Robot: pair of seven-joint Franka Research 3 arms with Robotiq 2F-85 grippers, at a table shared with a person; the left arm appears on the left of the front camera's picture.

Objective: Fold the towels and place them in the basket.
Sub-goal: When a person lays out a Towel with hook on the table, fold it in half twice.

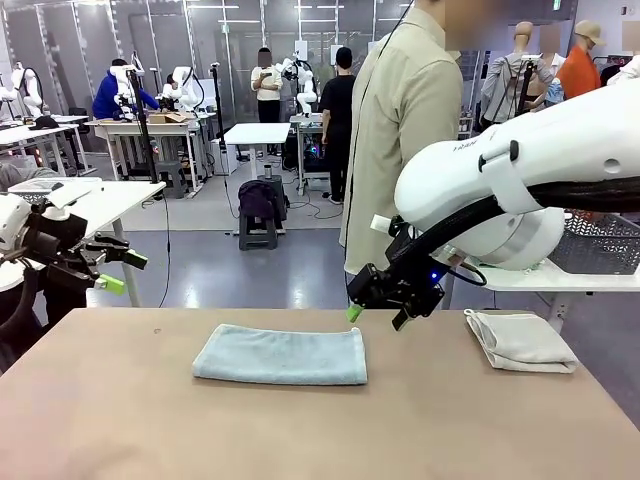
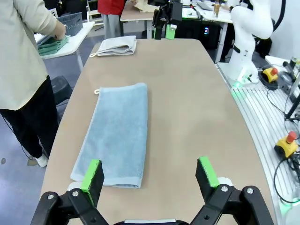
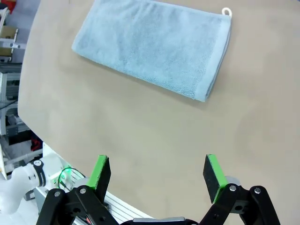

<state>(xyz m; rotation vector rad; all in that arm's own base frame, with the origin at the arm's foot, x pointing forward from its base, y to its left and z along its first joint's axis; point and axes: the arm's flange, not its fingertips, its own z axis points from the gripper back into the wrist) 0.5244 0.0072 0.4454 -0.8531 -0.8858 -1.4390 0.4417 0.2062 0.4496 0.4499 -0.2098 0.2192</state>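
Note:
A light blue towel [image 1: 280, 355] [image 2: 117, 131] [image 3: 154, 47] lies folded lengthwise in the middle of the table. A cream-white towel [image 1: 520, 340] [image 2: 115, 46] lies folded near the table's right end. My right gripper [image 1: 378, 315] [image 3: 157, 171] hangs open above the table, just off the blue towel's right end, holding nothing. My left gripper [image 1: 122, 272] [image 2: 149, 172] stands open and holds nothing, raised off the table's left end. The dark wire basket [image 1: 600, 243] [image 2: 70, 21] sits on a white side table at the right.
A person in a beige shirt [image 1: 400, 130] stands at the far side, a hand at pale green cloths [image 2: 51, 44] on the side table. Bare tan tabletop [image 1: 100, 420] lies in front of the blue towel.

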